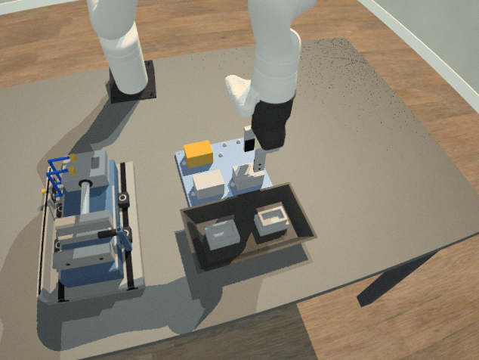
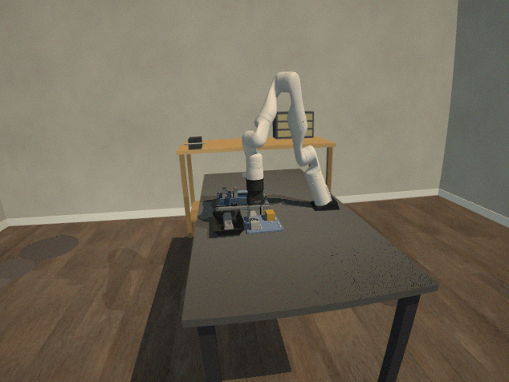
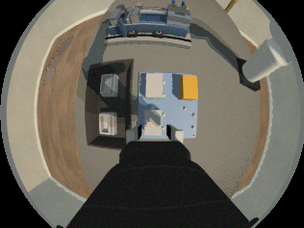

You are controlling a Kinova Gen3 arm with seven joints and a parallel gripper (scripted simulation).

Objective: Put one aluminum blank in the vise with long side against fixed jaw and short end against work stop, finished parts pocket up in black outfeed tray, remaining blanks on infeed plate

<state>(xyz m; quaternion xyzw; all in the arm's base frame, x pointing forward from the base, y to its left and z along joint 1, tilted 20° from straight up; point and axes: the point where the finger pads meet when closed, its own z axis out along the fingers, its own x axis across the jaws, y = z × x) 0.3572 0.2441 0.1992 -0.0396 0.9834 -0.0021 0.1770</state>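
Note:
My gripper (image 1: 254, 153) (image 3: 154, 129) (image 2: 255, 206) is open and empty, its fingers low over the right gray blank (image 1: 246, 177) (image 3: 152, 116) on the blue infeed plate (image 1: 228, 164) (image 3: 182, 112). A second gray blank (image 1: 208, 183) (image 3: 152, 86) and a yellow brass blank (image 1: 198, 153) (image 3: 190, 87) (image 2: 270, 214) also lie on the plate. Two pocketed finished parts (image 1: 222, 233) (image 1: 271, 220) lie in the black outfeed tray (image 1: 301, 215) (image 3: 96, 105). The vise (image 1: 87, 225) (image 3: 150, 22) stands at the left, with its fixed jaw (image 1: 83, 257) nearest the front and the work stop (image 1: 106, 234) between the jaws. I see no block between the jaws.
The arm's base (image 1: 131, 83) is mounted at the back of the gray table (image 1: 367, 174). Blue hoses (image 1: 54, 172) stick out at the vise's far end. A wooden side bench (image 2: 230, 144) stands behind the table.

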